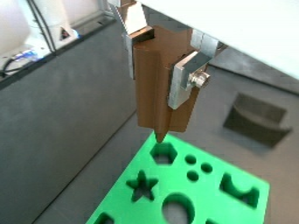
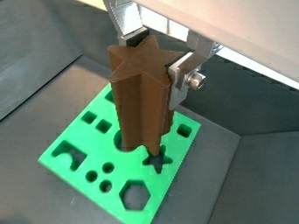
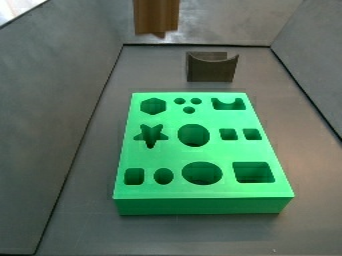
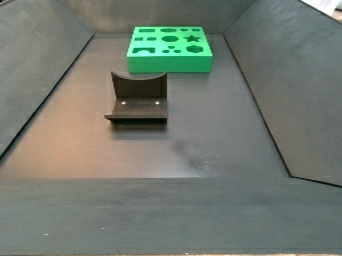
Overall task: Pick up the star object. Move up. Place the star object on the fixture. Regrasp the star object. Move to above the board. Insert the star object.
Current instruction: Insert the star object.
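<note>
The star object [image 1: 156, 83] is a long reddish-brown star-section prism, and it shows in both wrist views [image 2: 142, 101]. My gripper [image 1: 158, 66] is shut on its upper part, with a silver finger [image 2: 184, 77] on each side, and holds it upright high above the green board [image 2: 79, 140]. Its lower end hangs over the board's star hole [image 2: 156, 161], clear of the surface. In a side view only the piece's lower end [image 3: 156, 15] shows, above the far end of the board [image 3: 201, 205]. The dark fixture [image 3: 210, 65] stands empty beyond the board.
The board [image 4: 168, 65] lies at one end of a dark walled bin, and the fixture [image 4: 136, 98] stands on the floor near the middle. The fixture also shows in a wrist view [image 1: 257, 118]. Sloped bin walls rise on all sides.
</note>
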